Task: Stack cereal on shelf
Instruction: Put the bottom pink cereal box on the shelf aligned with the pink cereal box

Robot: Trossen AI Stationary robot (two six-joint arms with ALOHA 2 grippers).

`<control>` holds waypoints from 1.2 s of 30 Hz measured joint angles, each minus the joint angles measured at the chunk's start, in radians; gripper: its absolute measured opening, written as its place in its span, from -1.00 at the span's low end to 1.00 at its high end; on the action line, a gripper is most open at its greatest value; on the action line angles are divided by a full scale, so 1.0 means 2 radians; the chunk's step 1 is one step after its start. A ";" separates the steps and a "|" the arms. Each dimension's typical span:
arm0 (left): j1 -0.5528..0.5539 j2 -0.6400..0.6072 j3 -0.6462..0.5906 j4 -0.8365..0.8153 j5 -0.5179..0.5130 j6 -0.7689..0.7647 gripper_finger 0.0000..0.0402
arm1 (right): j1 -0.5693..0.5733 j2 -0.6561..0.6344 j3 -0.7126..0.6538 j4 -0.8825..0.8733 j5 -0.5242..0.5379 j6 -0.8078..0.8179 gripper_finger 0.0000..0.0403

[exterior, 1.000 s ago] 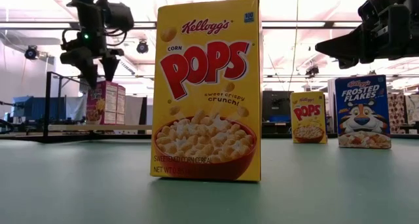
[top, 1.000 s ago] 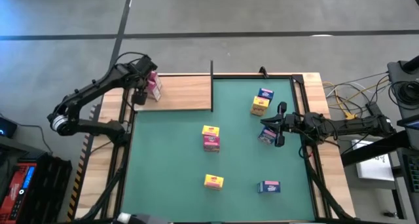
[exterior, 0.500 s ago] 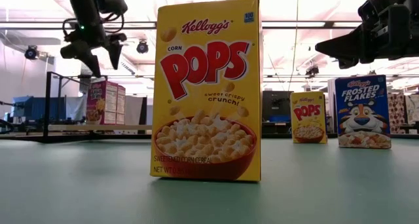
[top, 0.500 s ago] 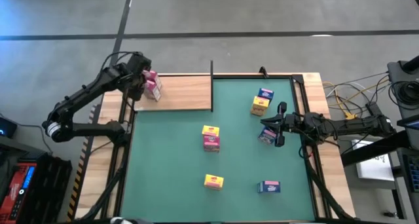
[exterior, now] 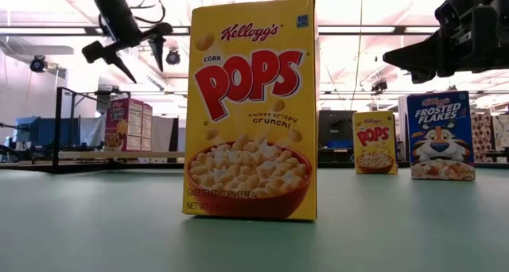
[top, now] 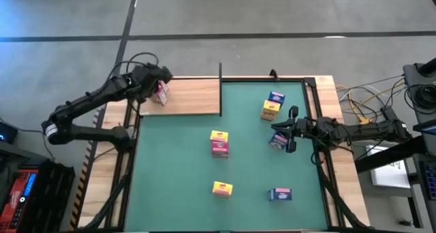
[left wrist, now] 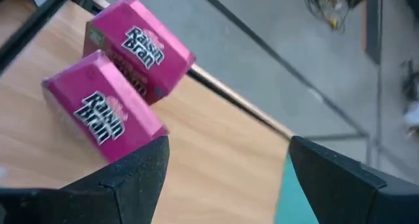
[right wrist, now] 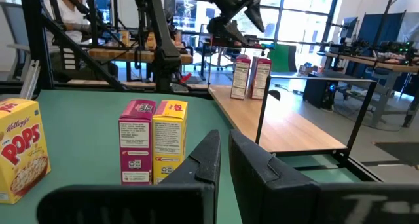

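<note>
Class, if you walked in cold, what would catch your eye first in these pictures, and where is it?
The big yellow Corn Pops box fills the low view, upright on the green mat. Next, two pink Raisin Bran boxes stand together on the wooden shelf, with the open left gripper above them.

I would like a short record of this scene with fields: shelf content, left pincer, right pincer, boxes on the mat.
shelf content: two pink Raisin Bran cardboard boxes standing side by side on the light-wood shelf board
left pincer: left pincer open, empty, raised above the pink boxes
right pincer: right pincer shut, over the green table mat at its right side
boxes on the mat: yellow, pink and blue cereal boxes spread over it
</note>
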 joint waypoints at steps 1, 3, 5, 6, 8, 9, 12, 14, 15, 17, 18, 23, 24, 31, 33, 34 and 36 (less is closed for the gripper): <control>-0.016 0.000 0.000 -0.008 -0.008 0.004 0.49 | 0.000 0.000 0.000 0.000 0.000 0.000 -0.89; -0.048 0.001 0.000 -0.028 -0.025 0.007 0.49 | 0.000 0.000 0.000 0.000 0.000 0.000 -0.89; -0.083 0.003 0.000 -0.056 -0.048 0.008 0.49 | 0.000 0.000 0.000 0.000 0.000 0.000 -0.89; -0.102 0.006 -0.001 -0.071 -0.064 0.009 0.49 | 0.000 0.000 0.000 0.000 0.000 0.000 -0.89; -0.136 0.011 -0.001 -0.096 -0.091 0.010 0.49 | 0.000 0.000 0.000 0.000 0.000 0.000 -0.89; -0.152 0.013 -0.001 -0.107 -0.100 0.006 0.49 | 0.000 0.000 0.000 0.000 0.000 0.000 -0.89; -0.191 0.022 -0.001 -0.139 -0.118 -0.015 0.49 | 0.000 0.000 0.000 0.000 0.000 0.000 -0.89; -0.207 0.034 -0.001 -0.172 -0.124 -0.037 0.49 | 0.000 0.000 0.000 0.000 0.000 0.000 -0.89; -0.211 0.041 -0.002 -0.192 -0.124 -0.054 0.49 | 0.000 0.000 0.000 0.000 0.000 0.000 -0.89; -0.212 0.060 -0.007 -0.231 -0.124 -0.097 0.49 | 0.000 0.000 0.000 0.000 0.000 0.000 -0.89; -0.212 0.070 -0.012 -0.243 -0.124 -0.117 0.49 | 0.000 0.000 0.000 0.000 0.000 0.000 -0.89; -0.212 0.107 -0.043 -0.240 -0.142 -0.169 0.49 | 0.000 0.000 0.000 0.000 0.000 0.000 -0.89; -0.212 0.114 -0.049 -0.240 -0.150 -0.176 0.49 | 0.000 0.000 0.000 0.000 0.000 0.000 -0.89; -0.206 0.154 -0.099 -0.235 -0.214 -0.282 0.49 | 0.000 0.000 0.000 0.000 0.000 0.000 -0.89; -0.200 0.162 -0.109 -0.233 -0.216 -0.306 0.49 | 0.000 0.000 0.000 0.000 0.000 0.000 -0.89; -0.198 0.166 -0.113 -0.231 -0.216 -0.315 0.49 | 0.000 0.000 0.000 0.000 0.000 0.000 -0.89; -0.192 0.172 -0.116 -0.226 -0.218 -0.324 0.49 | 0.000 0.000 0.000 0.000 0.000 0.000 -0.89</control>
